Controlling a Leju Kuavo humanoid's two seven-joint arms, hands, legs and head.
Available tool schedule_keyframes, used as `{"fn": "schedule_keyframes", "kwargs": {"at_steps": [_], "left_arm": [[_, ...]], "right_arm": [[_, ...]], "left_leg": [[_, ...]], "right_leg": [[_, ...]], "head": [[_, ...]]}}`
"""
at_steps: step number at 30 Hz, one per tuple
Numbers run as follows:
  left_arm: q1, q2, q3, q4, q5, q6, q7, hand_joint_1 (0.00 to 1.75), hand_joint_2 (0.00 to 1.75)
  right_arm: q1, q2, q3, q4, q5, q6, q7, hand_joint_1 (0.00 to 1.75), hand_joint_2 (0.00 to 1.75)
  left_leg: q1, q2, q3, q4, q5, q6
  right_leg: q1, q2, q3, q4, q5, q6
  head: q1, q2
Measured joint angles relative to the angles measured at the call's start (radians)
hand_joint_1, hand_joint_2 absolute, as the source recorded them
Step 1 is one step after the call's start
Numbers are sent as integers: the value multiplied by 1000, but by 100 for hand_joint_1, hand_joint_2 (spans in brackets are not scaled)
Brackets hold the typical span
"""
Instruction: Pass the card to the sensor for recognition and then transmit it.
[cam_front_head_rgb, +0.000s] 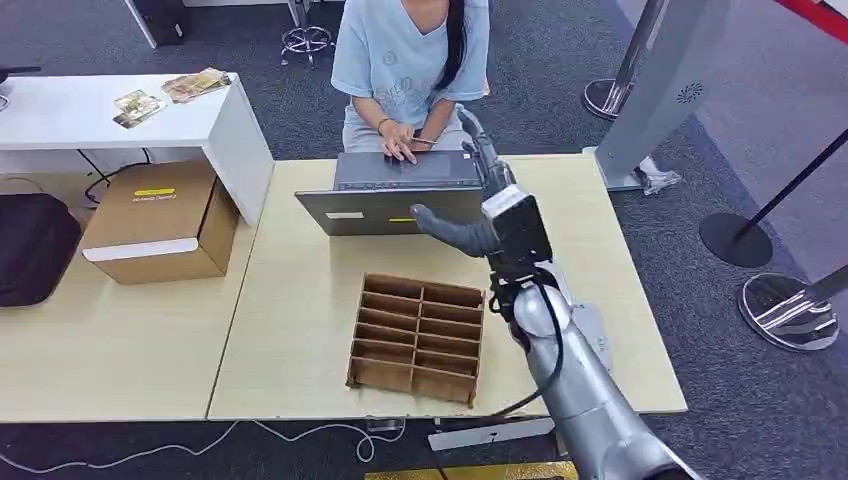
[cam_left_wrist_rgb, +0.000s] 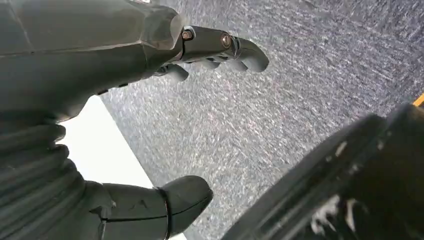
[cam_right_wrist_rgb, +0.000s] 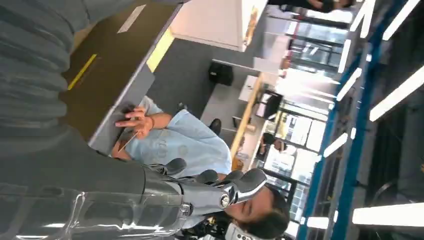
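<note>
Mostly wood desk (cam_front_head_rgb: 300, 300), grey carpet (cam_front_head_rgb: 560, 60).

Light wooden table (cam_front_head_rgb: 300, 330) on grey carpet (cam_front_head_rgb: 560, 60); white desk (cam_front_head_rgb: 120, 125) to its left, cardboard box (cam_front_head_rgb: 160, 222) between them; chrome stanchion bases (cam_front_head_rgb: 790, 312) to its right.

The right hand (cam_front_head_rgb: 478, 195) hangs empty, fingers spread, above the table (cam_front_head_rgb: 300, 300) beside the laptop (cam_front_head_rgb: 395, 195). A person (cam_front_head_rgb: 410, 60) types there. A divided tray (cam_front_head_rgb: 418, 337) lies nearer.
</note>
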Motion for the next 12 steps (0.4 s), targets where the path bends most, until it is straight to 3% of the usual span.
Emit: {"fn": "schedule_keyframes", "kwargs": {"at_steps": [7, 12], "left_arm": [[1, -5, 19, 0, 7, -8, 8, 0, 175], [3, -10, 26, 0, 4, -12, 24, 0, 175]], "right_arm": [[223, -80, -107, -240, -21, 25, -52, 0, 175], [389, -96, -193, -354, -68, 62, -81, 0, 175]], "left_leg": [[0, 0, 0, 0, 0, 0], [0, 0, 0, 0, -1, 0]], "right_leg": [[0, 0, 0, 0, 0, 0], [0, 0, 0, 0, 0, 0]], "head": [[0, 0], [0, 0]]}}
